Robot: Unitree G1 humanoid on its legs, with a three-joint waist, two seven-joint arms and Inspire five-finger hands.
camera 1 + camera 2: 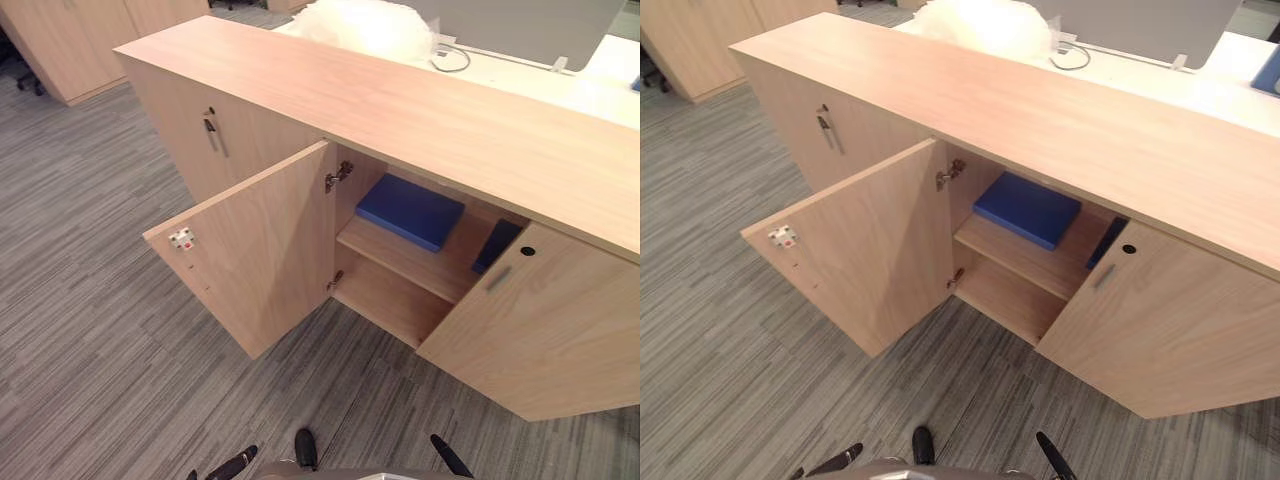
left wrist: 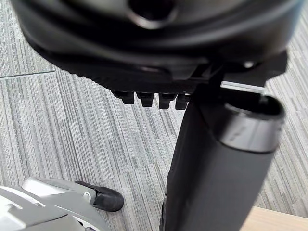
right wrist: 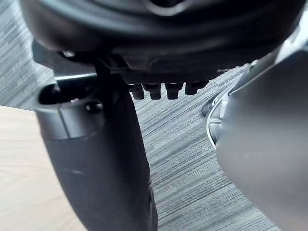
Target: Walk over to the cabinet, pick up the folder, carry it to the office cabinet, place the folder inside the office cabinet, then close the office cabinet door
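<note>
Two head cameras, side by side, look steeply down from close in front at the open office cabinet, sharing almost the same scene. Wrist cameras sit tight behind the left robot hand and right robot hand, each facing the floor past it

So both hands hung low over the grey striped carpet, left hand and right hand, with the long light-wood office cabinet ahead of them. Its left wooden door stood swung out toward the left hand, and the right wooden door stood shut ahead of the right hand. Between the doors, further in from the hands, the flat blue folder lay on the wooden upper shelf. Behind the cabinet, farthest from the hands, sat a white desk.
</note>
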